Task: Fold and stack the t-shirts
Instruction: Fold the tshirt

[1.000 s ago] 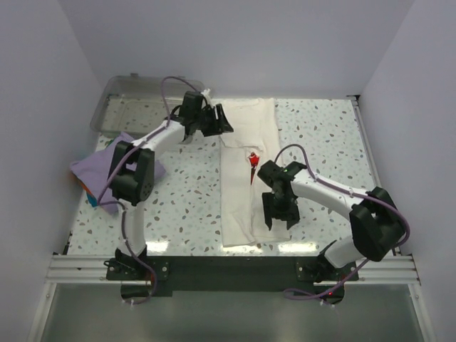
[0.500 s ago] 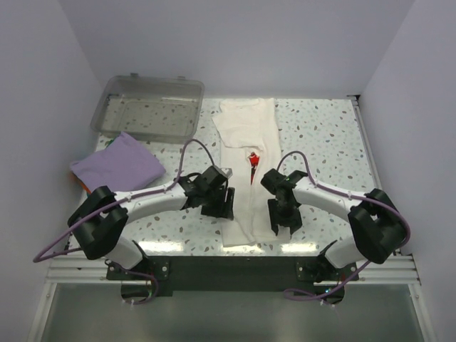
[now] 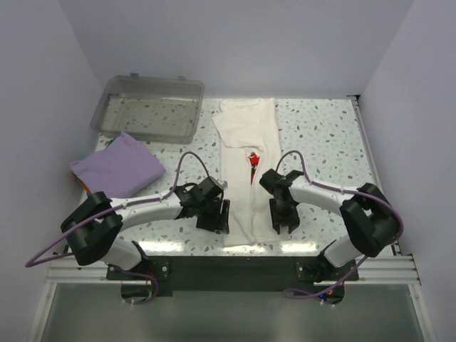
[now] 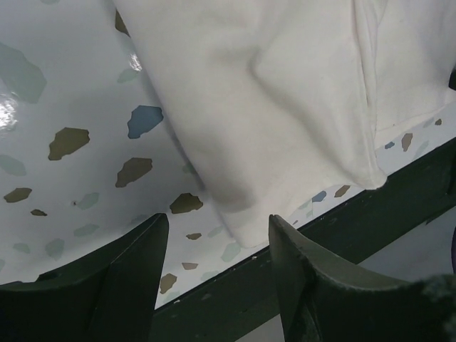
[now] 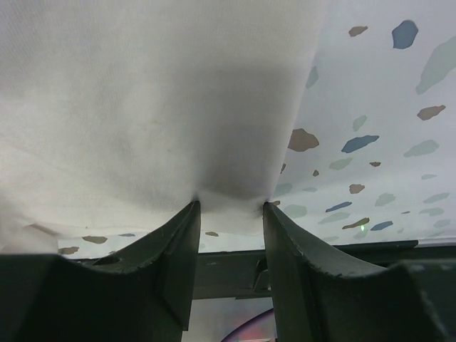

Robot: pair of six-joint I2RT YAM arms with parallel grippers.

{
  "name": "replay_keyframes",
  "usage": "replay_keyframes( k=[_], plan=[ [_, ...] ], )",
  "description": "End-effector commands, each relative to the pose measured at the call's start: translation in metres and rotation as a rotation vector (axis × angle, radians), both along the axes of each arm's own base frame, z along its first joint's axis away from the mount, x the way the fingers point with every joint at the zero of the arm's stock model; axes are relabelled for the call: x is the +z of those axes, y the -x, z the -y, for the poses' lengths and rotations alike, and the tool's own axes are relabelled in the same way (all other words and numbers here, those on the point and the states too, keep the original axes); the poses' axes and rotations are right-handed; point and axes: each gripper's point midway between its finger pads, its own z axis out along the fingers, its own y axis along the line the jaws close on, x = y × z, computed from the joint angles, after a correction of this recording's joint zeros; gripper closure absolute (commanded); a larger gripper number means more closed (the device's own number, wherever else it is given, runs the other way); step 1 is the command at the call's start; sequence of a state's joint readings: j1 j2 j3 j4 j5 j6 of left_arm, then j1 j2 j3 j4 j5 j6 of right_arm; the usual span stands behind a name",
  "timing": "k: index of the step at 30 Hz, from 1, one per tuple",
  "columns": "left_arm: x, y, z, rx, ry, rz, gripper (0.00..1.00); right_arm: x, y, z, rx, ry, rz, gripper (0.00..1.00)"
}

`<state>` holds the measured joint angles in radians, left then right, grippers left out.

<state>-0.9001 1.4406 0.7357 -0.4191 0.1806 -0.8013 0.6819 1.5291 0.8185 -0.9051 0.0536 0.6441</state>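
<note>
Only at the wrists: right fingers (image 5: 171,271) half-parted astride cream-white t-shirt (image 5: 142,107) hem, left fingers (image 4: 121,278) wide, empty.

No readable text, numbers or brand names in any view; only marking is a red print (image 3: 254,165) on the cream t-shirt (image 3: 246,135); too small in the top view to make out letters.

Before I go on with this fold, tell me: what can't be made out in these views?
Top view: the side edges just above the near hem corners of the cream shirt, covered by the left hand and right hand.
Top view: whatever lies under the lavender shirt; only a colourful sliver shows.
Red logo: folded, too small to read.
</note>
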Motion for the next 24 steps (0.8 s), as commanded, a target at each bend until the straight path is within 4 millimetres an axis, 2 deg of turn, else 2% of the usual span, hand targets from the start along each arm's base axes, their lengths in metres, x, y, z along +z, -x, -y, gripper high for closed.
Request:
replay_keyframes(
  k=[1, 4, 8, 11, 13, 15, 18, 20, 22, 24],
  plan=[
    [-0.005, 0.014, 0.015, -0.047, 0.074, -0.054, 0.37, 0.007, -0.003, 0.003, -0.012, 0.002, 0.037, 0.57],
    [-0.009, 0.019, 0.017, -0.057, 0.095, -0.08, 0.39, 0.004, 0.002, 0.006, -0.015, 0.009, 0.027, 0.59],
    [-0.024, 0.034, 0.017, -0.073, 0.093, -0.148, 0.44, 0.0, 0.007, 0.009, -0.018, 0.004, 0.021, 0.61],
    [-0.031, 0.041, 0.018, -0.085, 0.088, -0.171, 0.53, -0.003, 0.013, 0.012, -0.017, 0.006, 0.009, 0.65],
    [-0.036, 0.044, 0.013, -0.079, 0.049, -0.179, 0.64, -0.004, 0.014, 0.013, -0.014, 0.004, 0.011, 0.67],
    [-0.041, 0.048, 0.006, -0.074, 0.012, -0.188, 0.74, -0.005, 0.013, 0.014, -0.012, 0.003, 0.02, 0.74],
    [-0.047, 0.054, -0.003, -0.07, -0.029, -0.19, 0.83, -0.006, 0.014, 0.015, -0.003, 0.004, 0.014, 0.84],
    [-0.05, 0.057, -0.008, -0.062, -0.052, -0.186, 0.89, -0.005, 0.015, 0.016, -0.003, 0.01, 0.009, 0.86],
    [-0.055, 0.062, -0.016, -0.054, -0.085, -0.186, 0.99, -0.001, 0.015, 0.016, -0.003, 0.002, 0.018, 0.86],
    [-0.056, 0.064, -0.023, -0.033, -0.108, -0.181, 1.0, 0.004, 0.015, 0.014, -0.004, -0.011, 0.023, 0.85]
  ],
)
